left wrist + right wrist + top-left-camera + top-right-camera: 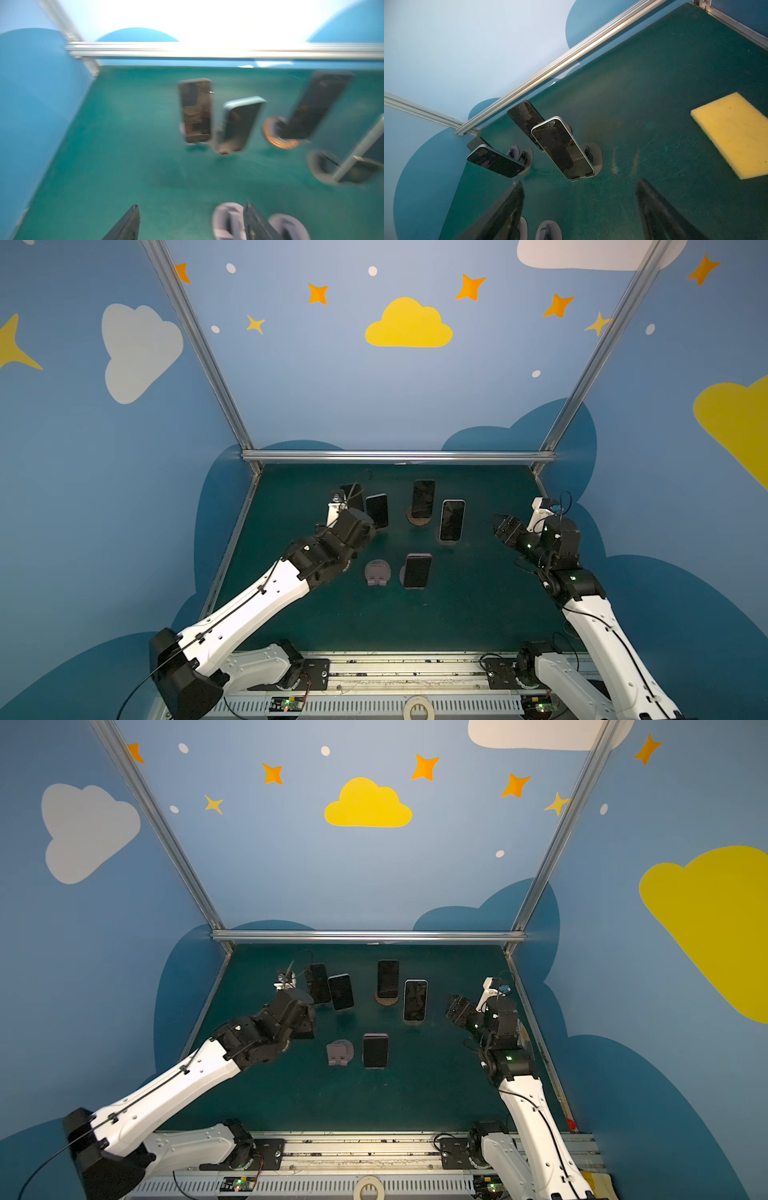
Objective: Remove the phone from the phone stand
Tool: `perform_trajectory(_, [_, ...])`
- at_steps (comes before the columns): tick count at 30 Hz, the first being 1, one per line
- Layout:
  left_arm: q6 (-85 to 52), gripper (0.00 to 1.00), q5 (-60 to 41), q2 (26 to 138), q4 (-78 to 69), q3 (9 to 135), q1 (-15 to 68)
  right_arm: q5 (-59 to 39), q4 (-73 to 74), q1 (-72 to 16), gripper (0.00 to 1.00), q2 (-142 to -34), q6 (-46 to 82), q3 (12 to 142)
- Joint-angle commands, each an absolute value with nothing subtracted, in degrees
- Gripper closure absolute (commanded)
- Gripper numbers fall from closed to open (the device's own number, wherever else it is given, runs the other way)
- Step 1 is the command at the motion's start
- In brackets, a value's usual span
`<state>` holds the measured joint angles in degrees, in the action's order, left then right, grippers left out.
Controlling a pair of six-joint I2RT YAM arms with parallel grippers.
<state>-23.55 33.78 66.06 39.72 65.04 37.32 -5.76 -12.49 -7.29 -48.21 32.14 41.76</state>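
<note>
White arm links point(257, 614), black joints point(332, 547), thin black cables point(273, 574)

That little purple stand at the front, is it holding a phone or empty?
Empty: in both top views the purple stand shows a bare cradle, unlike the phone propped beside it.

Dark green table mat point(457, 614), scuffed. Near centre: empty lilac stand point(377, 572). At its 3 o'clock, just beside it: second stand point(402, 576), bearing a phone point(417, 571). At 12 o'clock: round wooden stand point(419, 521), loaded. At 1 o'clock: grey stand point(448, 542), loaded. Yellow sponge point(733, 135) lies flat, seen in the right wrist view.
</note>
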Motion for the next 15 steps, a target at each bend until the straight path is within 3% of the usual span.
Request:
perform_trajectory(1, [-14.8, 0.44, 30.3, 65.1, 42.3, 67.3, 30.0, -6.9, -11.2, -7.5, 0.15, -46.8, 32.6, 41.2])
perform_trajectory(5, [-9.6, 0.44, 29.6, 66.1, 36.6, 65.1, 19.4, -7.1, -10.4, -7.5, 0.15, -46.4, 33.0, 40.7])
perform_trajectory(10, [-8.9, 0.44, 18.5, 71.7, 30.1, 64.7, 6.8, -8.3, -10.2, -7.5, 0.15, -46.2, 33.7, 40.6])
perform_trajectory(15, [-6.9, 0.45, 12.8, 83.2, 27.3, 68.7, 1.3, -7.9, -10.3, -7.6, 0.15, -46.1, 33.8, 40.6])
